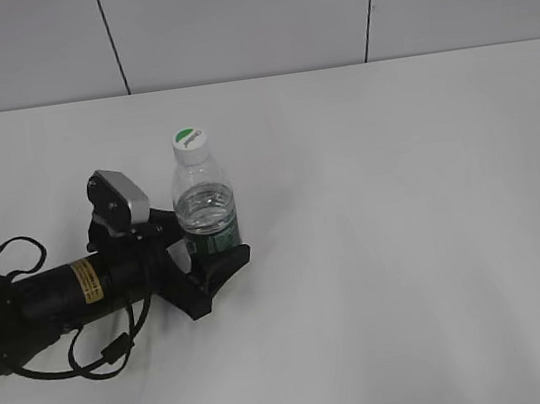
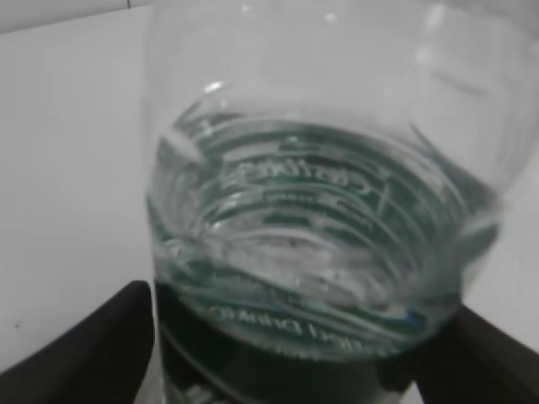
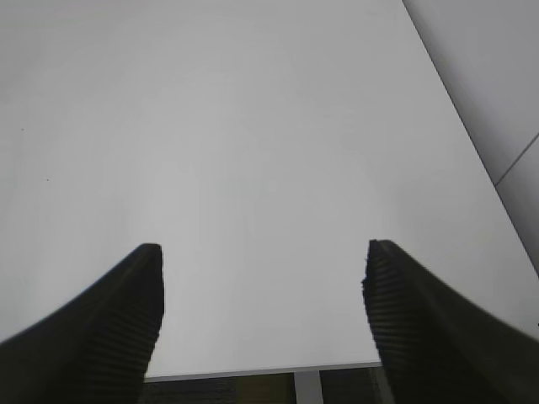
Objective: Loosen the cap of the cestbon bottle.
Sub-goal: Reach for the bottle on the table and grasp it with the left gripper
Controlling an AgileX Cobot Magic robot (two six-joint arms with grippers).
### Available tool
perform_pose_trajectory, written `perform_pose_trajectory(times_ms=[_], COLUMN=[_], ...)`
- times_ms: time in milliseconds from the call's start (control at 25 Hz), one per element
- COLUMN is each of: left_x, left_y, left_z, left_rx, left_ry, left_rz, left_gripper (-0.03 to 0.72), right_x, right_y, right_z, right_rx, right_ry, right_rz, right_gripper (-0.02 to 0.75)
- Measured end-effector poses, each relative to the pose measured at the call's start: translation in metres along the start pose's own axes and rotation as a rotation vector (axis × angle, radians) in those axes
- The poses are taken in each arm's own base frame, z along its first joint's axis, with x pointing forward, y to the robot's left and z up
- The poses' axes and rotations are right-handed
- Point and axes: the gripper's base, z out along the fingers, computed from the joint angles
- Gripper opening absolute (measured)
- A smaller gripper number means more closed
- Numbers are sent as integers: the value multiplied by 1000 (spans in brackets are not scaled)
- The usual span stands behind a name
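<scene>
The cestbon bottle [image 1: 205, 210] stands upright left of the table's middle, clear and ribbed, with a dark green label band. Its white cap [image 1: 190, 145] with a green half-disc sits on top, and nothing touches it. My left gripper [image 1: 202, 256] reaches in from the left, low at the label band, one black finger on each side of the bottle, shut on it. In the left wrist view the cestbon bottle [image 2: 320, 219] fills the frame, and both fingers [image 2: 101, 345] lie against its sides. My right gripper [image 3: 263, 316] stands open over bare table, holding nothing; it is outside the exterior view.
The white table [image 1: 415, 243] runs back to a pale panelled wall [image 1: 246, 16]. The left arm's black body and loose cables [image 1: 55, 310] lie along the table's left side. The right wrist view shows the table's near edge [image 3: 253, 370] just under the fingers.
</scene>
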Motion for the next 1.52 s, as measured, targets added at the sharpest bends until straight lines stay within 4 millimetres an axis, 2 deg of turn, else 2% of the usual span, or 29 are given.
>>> perform_pose_trajectory(times_ms=[1040,1160,1360,1520], left_x=[-11,-11,-11,-11], left_y=[8,8,7,7], left_z=[11,11,11,11], left_rx=[14,19,26,26], left_ry=[-46,-44,-50,-50], left_rz=[20,18,19,19], left_gripper=[554,530,412,412], right_x=[0,0,0,0], right_y=[0,0,0,0], right_z=[0,0,0,0], right_rx=[0,0,0,0], right_ry=[0,0,0,0], right_rz=[0,0,0,0], right_gripper=[564,564,564,564])
